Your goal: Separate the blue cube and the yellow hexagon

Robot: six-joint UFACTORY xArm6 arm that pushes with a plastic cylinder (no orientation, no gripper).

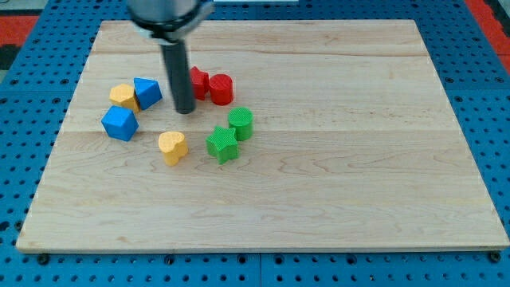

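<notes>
The yellow hexagon [123,96] sits at the view's left, touching a blue block [147,92] on its right. The blue cube [119,123] lies just below the hexagon, touching it. My tip [185,111] is on the board to the right of the blue block and the hexagon, a short way off, touching neither.
Two red blocks [198,82] [221,88] lie just right of the rod. A yellow heart [172,147] sits below my tip. A green star [222,144] and a green cylinder [241,123] lie to the lower right. The wooden board [335,159] lies on a blue pegboard.
</notes>
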